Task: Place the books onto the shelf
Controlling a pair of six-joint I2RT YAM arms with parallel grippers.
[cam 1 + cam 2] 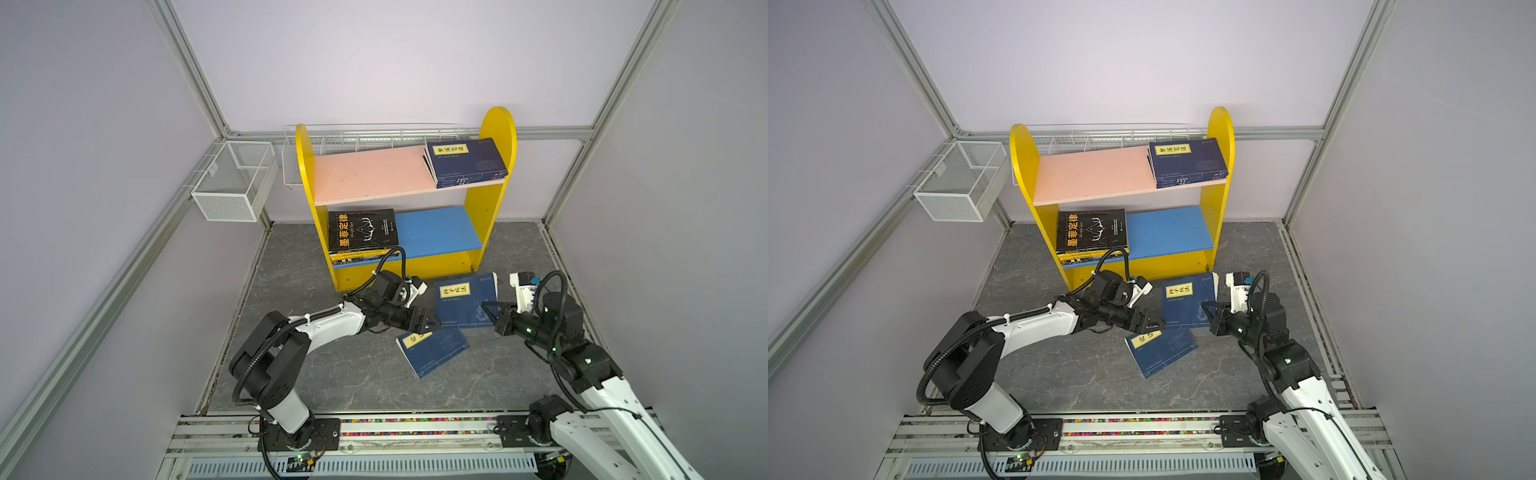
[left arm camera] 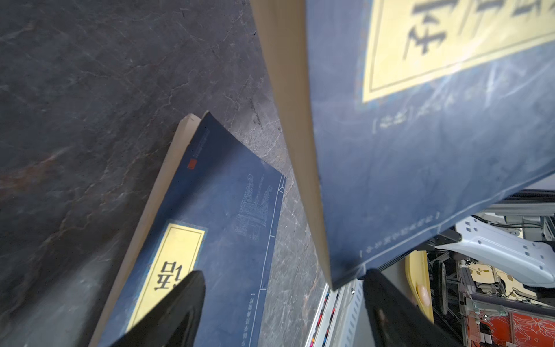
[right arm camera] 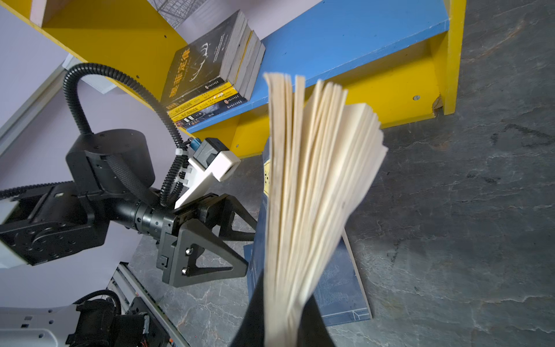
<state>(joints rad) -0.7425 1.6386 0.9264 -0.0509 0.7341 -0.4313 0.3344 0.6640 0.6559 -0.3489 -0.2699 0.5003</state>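
The shelf (image 1: 374, 174) stands at the back, with a stack of navy books (image 1: 465, 162) on its pink board and a stack topped by a black book (image 1: 361, 232) on its blue board. My right gripper (image 3: 283, 297) is shut on a navy book (image 1: 465, 305) held up on edge, with its pages fanned (image 3: 315, 165). Another navy book (image 1: 436, 351) lies flat on the floor. My left gripper (image 2: 283, 273) is open and holds nothing. One of its fingers is over the flat book's yellow label (image 2: 177, 255), the other by the raised book's lower corner (image 2: 420, 135).
A white wire mesh basket (image 1: 235, 180) hangs on the left wall, and a wire rack (image 1: 374, 137) runs behind the shelf. The grey stone floor (image 1: 332, 374) ends at a metal rail (image 1: 415, 428) in front. Walls enclose both sides.
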